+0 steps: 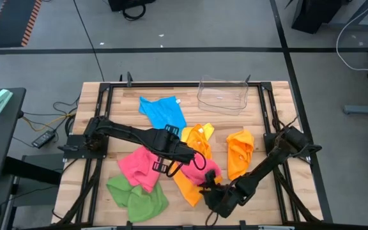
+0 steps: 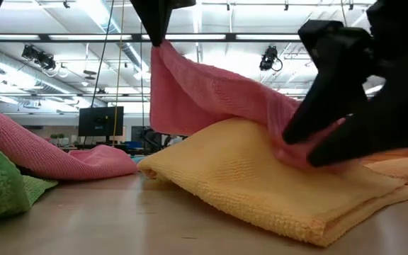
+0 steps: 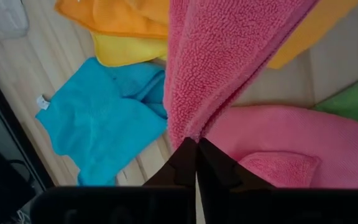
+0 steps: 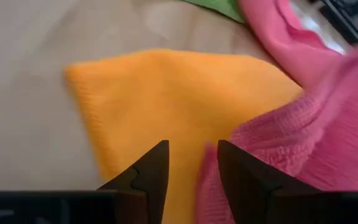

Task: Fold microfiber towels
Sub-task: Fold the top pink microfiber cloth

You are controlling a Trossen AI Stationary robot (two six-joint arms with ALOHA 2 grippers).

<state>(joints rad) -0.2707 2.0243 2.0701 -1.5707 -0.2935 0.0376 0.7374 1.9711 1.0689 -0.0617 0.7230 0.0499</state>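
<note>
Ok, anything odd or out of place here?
Nothing damaged. The towels lie crumpled and overlapping, none folded yet. The left gripper holds a pink towel up by a corner, and it drapes over an orange towel where the right gripper stands open.

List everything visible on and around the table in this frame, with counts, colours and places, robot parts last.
pink towels: two, pink; one flat left of centre, one lifted mid-table
blue towel: one, blue, far centre
orange towels: three, orange; right, centre, and under the lifted pink
green towel: one, green, near left
clear bin: one, transparent, far right
table: one, light wood
left gripper: shut on a pink towel corner
right gripper: open, at the pink towel's other end
</note>
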